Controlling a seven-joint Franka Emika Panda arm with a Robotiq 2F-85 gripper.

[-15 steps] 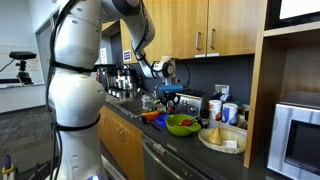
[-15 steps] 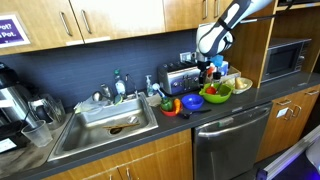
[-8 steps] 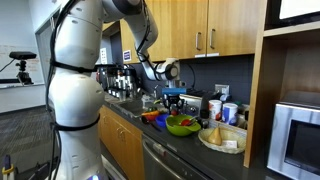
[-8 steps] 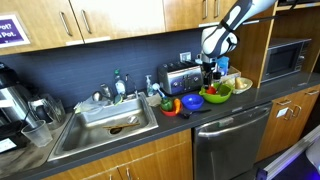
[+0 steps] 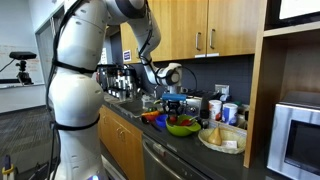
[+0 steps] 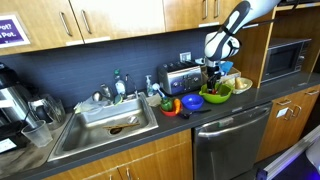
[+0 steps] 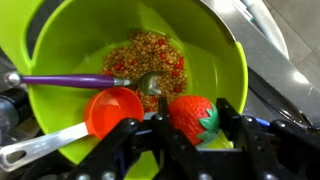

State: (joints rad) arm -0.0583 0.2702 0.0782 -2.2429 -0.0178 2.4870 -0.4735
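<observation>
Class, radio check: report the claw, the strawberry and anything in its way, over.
Claw shut on the strawberry. Strawberry hangs over the green bowl, near its edge. In the bowl below: purple-handled spoon, orange scoop.

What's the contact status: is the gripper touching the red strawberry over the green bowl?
Touching. The wrist view shows the strawberry clamped in the gripper, a finger pressed against each side, above the green bowl.

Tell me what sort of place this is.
A kitchen, probably a shared office one: a steel sink set in the dark counter, a dishwasher to the right of the sink, a microwave in a wooden niche.
</observation>
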